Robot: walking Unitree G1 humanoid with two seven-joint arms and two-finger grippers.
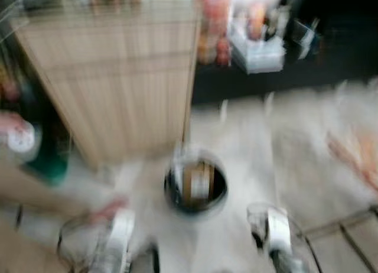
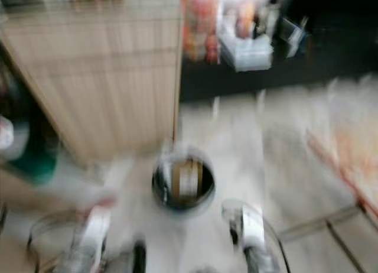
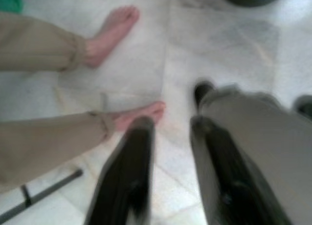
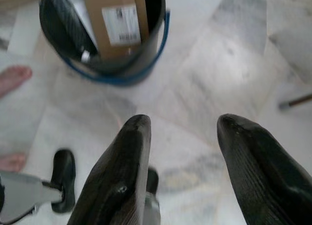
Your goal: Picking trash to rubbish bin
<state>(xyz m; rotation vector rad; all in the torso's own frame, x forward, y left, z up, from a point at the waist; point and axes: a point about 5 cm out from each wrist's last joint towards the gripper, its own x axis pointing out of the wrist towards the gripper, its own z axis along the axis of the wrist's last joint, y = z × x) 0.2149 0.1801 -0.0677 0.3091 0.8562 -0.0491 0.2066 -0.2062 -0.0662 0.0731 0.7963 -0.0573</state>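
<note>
Though white-labelled, box (image 4: 118, 24) writing unreadable.

We face the rubbish bin (image 1: 195, 186), which stands on the floor (image 1: 283, 166) straight before us with a cardboard box (image 4: 117, 23) upright inside it, and a wooden cabinet (image 1: 118, 78) rises behind it and to our left. Beyond the bin, further back and to the right, a shelf (image 1: 260, 78) carries a cluster of containers (image 1: 257, 45). To our left a person stands on the floor beside us, one bare foot (image 3: 109, 35) set ahead of the other foot (image 3: 141, 115), while our left gripper (image 3: 170, 132) and right gripper (image 4: 183, 125) hang low on either side, each with its jaws apart above the floor.
</note>
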